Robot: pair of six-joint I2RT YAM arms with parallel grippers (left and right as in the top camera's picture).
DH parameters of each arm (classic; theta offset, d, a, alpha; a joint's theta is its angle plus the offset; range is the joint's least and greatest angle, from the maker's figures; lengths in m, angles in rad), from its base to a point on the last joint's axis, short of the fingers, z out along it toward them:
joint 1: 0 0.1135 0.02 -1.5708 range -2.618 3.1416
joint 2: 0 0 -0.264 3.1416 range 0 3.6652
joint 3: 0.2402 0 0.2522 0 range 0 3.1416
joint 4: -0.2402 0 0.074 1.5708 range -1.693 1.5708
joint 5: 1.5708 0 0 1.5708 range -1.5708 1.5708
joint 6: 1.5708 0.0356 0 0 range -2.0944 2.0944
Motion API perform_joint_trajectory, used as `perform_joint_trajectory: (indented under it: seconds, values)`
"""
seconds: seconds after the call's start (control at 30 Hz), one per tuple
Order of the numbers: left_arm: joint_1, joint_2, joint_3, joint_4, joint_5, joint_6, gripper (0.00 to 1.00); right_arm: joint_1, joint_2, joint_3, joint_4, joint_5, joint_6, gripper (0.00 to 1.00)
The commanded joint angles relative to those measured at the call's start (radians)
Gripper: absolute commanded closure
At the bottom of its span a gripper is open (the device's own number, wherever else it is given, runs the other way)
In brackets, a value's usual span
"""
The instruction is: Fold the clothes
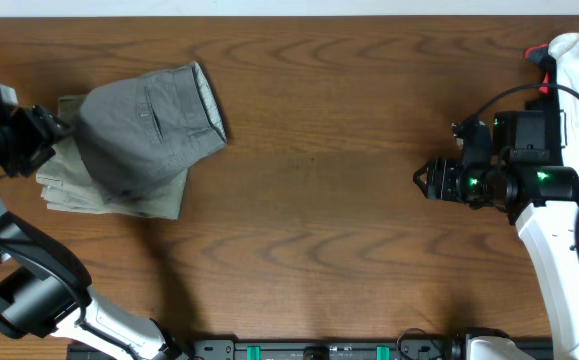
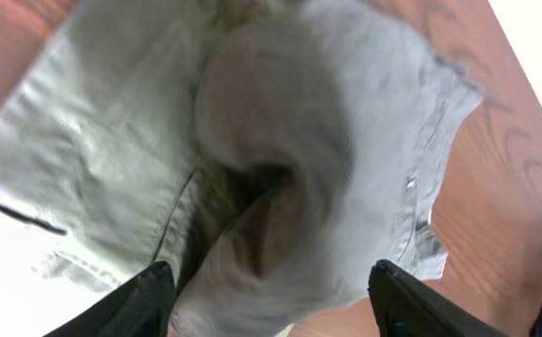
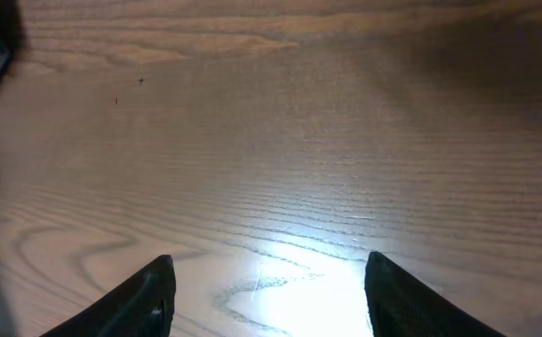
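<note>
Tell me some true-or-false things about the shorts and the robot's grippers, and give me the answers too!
1. The grey shorts lie on top of the beige shorts. True.
2. The right gripper is holding the grey shorts. False: it is open over bare table, well away from them.
3. Both pairs of shorts sit in one pile on the left side of the table. True.
4. The left gripper is in the middle of the table, nowhere near the clothes. False: it is right at the edge of the pile, with its fingers apart.
</note>
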Motion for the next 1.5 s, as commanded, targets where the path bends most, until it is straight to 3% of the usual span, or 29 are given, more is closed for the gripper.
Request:
perform_joint_trajectory:
  seconds: [0.0, 0.37, 0.43, 0.47, 0.53, 0.63, 0.87, 1.07, 1.2, 1.33, 1.47]
  values:
    - [-0.012, -0.011, -0.063, -0.007, -0.005, -0.001, 0.3, -0.008, -0.01, 0.006, 0.0, -0.003, 0.008, 0.36]
    - [-0.148, -0.001, -0.229, 0.19, -0.006, -0.001, 0.31, -0.008, -0.01, 0.006, 0.01, -0.005, 0.037, 0.37]
    - [-0.166, -0.001, -0.229, 0.195, -0.005, -0.001, 0.48, -0.007, -0.01, 0.006, 0.005, -0.008, 0.055, 0.37]
    - [-0.172, -0.001, -0.229, 0.194, -0.005, -0.002, 0.64, -0.008, -0.01, 0.006, 0.002, -0.009, 0.065, 0.37]
    - [-0.176, -0.002, -0.228, 0.188, -0.004, -0.021, 0.86, -0.007, -0.01, 0.006, -0.003, -0.022, 0.069, 0.38]
    - [-0.171, -0.01, -0.22, 0.169, 0.032, -0.039, 0.93, -0.008, -0.01, 0.006, -0.004, -0.034, 0.071, 0.39]
    - [-0.14, -0.055, -0.176, 0.043, 0.204, -0.047, 0.94, -0.008, -0.01, 0.006, -0.004, -0.034, 0.08, 0.39]
    - [-0.17, -0.059, -0.179, -0.101, 0.206, -0.05, 0.94, -0.008, -0.01, 0.006, 0.003, -0.034, 0.08, 0.38]
    - [-0.202, -0.06, -0.18, -0.106, 0.209, -0.057, 0.94, -0.007, -0.01, 0.006, 0.003, -0.034, 0.08, 0.38]
    - [-0.235, -0.062, -0.18, -0.083, 0.35, -0.056, 0.94, -0.007, -0.01, 0.006, -0.004, -0.034, 0.08, 0.38]
    - [-0.284, -0.089, -0.18, -0.081, 0.393, -0.056, 0.94, -0.008, -0.01, 0.006, -0.004, -0.034, 0.079, 0.39]
